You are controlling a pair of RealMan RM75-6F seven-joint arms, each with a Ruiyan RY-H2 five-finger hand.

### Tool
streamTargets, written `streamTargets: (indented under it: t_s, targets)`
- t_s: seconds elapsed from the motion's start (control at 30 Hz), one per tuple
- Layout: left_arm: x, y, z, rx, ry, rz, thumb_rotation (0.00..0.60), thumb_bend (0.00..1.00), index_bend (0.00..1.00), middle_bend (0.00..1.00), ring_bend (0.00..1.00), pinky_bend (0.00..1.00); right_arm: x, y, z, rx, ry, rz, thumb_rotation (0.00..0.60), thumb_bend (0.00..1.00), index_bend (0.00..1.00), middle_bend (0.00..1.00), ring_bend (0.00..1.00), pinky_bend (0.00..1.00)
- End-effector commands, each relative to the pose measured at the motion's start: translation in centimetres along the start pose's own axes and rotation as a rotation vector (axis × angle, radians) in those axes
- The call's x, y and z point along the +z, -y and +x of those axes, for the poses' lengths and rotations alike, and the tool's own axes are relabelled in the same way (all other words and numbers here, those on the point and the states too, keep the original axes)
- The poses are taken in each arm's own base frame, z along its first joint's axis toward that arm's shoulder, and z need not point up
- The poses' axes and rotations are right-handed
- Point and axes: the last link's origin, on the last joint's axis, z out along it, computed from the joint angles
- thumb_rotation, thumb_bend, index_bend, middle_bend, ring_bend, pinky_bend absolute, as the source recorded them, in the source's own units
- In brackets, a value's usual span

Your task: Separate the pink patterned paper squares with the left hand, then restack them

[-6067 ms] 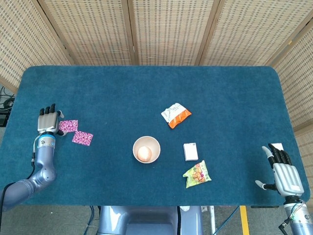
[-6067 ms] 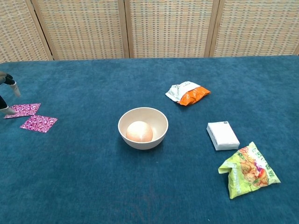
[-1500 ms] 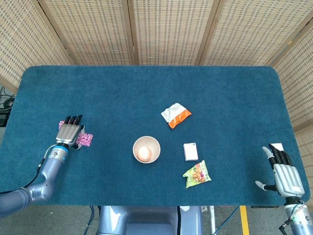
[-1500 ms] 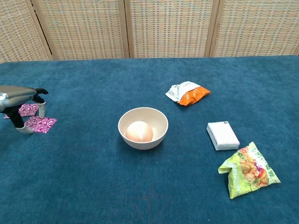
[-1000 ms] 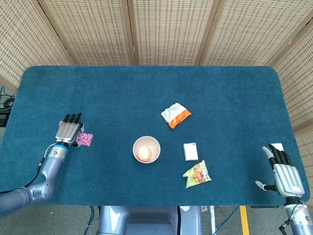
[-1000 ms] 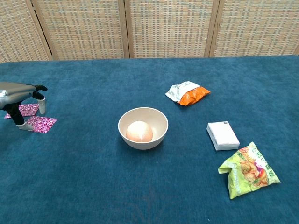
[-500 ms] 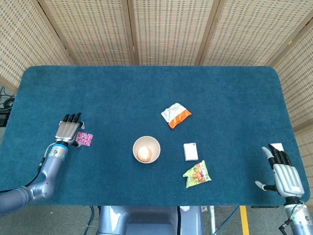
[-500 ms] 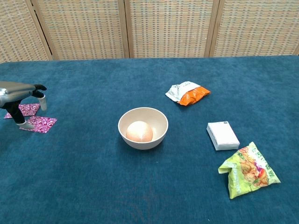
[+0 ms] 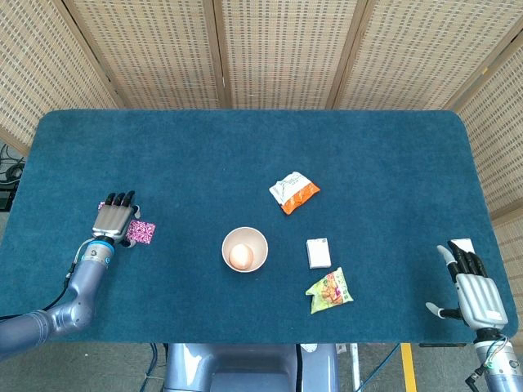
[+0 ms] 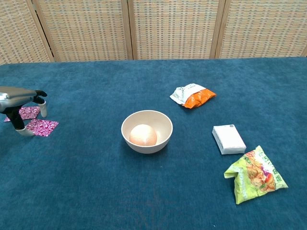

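Since six seconds back, my left hand [image 9: 114,218] has travelled from the outer side of the two pink patterned paper squares to a spot right over them, and in the last second it has barely shifted. Palm down, my fingers [image 10: 42,106] are spread and arched with the tips pointing at the cloth; they hold nothing. The nearer square [image 10: 42,127] lies flat just under and beside my thumb tip, and the farther square [image 10: 27,112] sits behind my fingers, partly hidden by them. In the chest view the two papers are close, corner toward corner, but I cannot tell whether they touch or overlap. So they look separated, and restacking is what I judge is left.

The risk I see is in the pick-up. Thin paper lying flat on the blue tablecloth [image 9: 245,155] gives my fingertips no edge to get under; if I press and drag, the sheet will probably slide or crumple rather than lift. Pushing one square could also nudge the other toward the table edge near my wrist. A sheet pinched only by a corner may droop and land skewed on its partner.

My right hand [image 9: 476,294] rests far off at the other end, fingers extended and apart, empty, well away from the bowl [image 9: 245,249] and snack packets.
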Motion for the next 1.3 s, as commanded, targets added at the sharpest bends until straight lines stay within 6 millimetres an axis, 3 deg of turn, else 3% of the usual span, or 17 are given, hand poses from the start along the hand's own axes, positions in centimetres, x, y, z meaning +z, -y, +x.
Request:
streamTargets:
  t_s: [0.03,1.3]
  targets:
    - [0.06,-0.18,-0.08,0.002,0.004,-0.003,0.600,0.20,0.33,0.00,0.00,0.00,0.00,-0.02,0.04,0.001,-0.001,-0.001,0.600,0.10,0.00,0.00,0.00,0.00]
    - [0.14,-0.31,-0.61,0.017,0.009,0.008,0.600,0.21,0.36,0.00,0.00,0.00,-0.06,-0.07,0.09,0.004,-0.001,0.000,0.600,0.10,0.00,0.00,0.00,0.00]
